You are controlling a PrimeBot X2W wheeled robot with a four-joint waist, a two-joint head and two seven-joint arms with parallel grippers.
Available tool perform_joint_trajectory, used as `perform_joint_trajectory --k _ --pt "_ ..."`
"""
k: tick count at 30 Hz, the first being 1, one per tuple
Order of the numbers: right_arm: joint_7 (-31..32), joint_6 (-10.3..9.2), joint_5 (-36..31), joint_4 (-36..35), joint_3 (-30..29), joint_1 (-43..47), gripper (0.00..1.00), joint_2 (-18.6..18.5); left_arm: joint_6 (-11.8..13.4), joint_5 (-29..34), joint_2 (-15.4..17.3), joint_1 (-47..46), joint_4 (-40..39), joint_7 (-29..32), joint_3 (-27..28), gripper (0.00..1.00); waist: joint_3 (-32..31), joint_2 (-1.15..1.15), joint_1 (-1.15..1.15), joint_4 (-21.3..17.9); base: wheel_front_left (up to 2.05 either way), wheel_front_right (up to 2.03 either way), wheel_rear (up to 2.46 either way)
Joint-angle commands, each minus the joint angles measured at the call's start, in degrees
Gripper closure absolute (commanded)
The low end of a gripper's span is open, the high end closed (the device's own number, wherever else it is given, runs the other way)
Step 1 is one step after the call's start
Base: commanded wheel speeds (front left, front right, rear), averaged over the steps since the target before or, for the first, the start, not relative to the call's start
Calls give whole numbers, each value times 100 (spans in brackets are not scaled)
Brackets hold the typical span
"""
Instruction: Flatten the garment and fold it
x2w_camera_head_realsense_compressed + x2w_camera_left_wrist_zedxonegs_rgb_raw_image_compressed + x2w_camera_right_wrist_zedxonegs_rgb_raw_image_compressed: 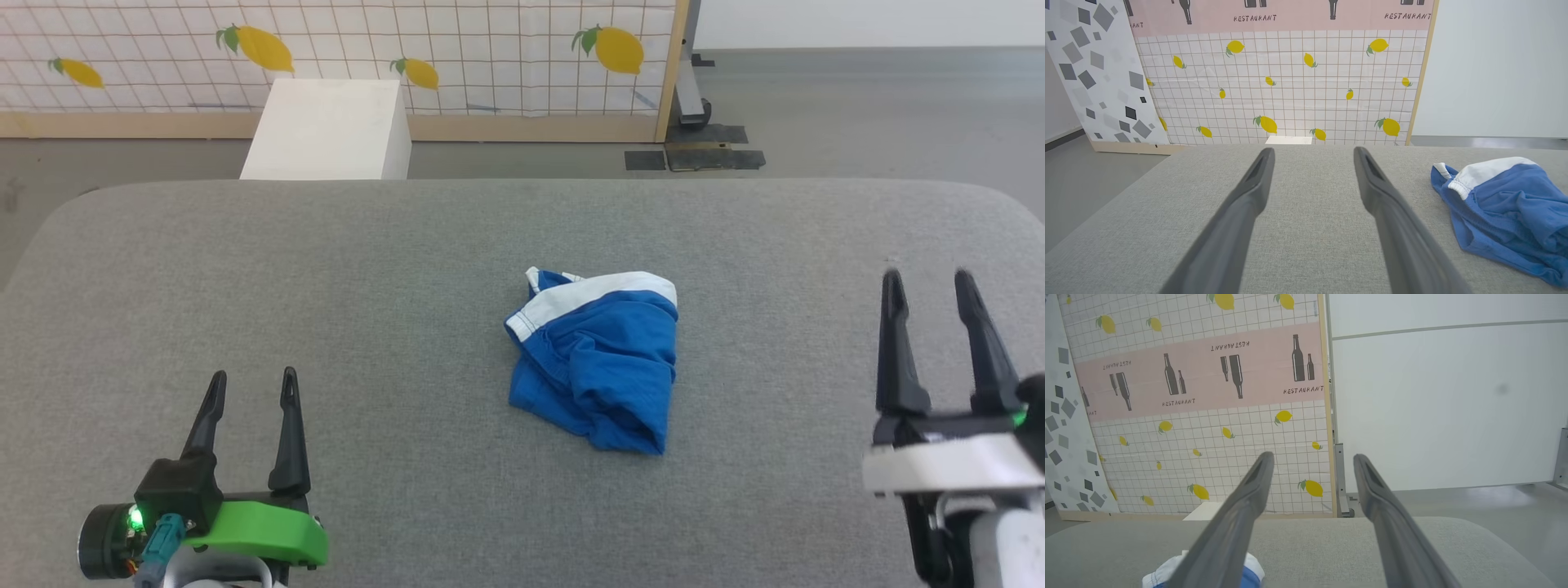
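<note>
On inspection I count one garment (600, 367), blue and white, on one grey tabletop (367, 269), two tools of mine, the left tool (253, 384) and the right tool (929, 282), each with two dark fingers (290, 433), plus one white box (331, 131) and one lemon-print screen (490, 73).

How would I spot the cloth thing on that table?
Start at the wide grey table before the robot. Near its middle lies the garment, a crumpled bright blue bundle with a white band; the surface around it is plain grey.
</note>
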Motion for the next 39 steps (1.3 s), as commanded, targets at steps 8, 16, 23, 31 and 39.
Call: perform_joint_trajectory --k 8,16,23,31,39 --pt "-26 -9 -117 -23 19 641 0 53 -71 -96 -3 26 160 -22 -61 0 -55 0 0 86 0 0 0" --pt "-27 -9 -225 180 187 799 0 55 -76 -78 -16 73 250 -22 -50 0 -97 0 0 108 0 0 0" --pt "-27 -9 -267 320 219 729 0 55 -83 -60 -20 44 276 -22 -56 0 -59 0 0 131 0 0 0" --pt "208 -9 -470 177 166 -157 0 45 -89 -70 -25 4 303 -22 -54 0 -5 0 0 184 0 0 0" --pt "1899 -9 -207 609 811 -1695 0 -610 -78 -96 -31 -63 271 -22 -103 0 185 0 0 287 0 0 0"
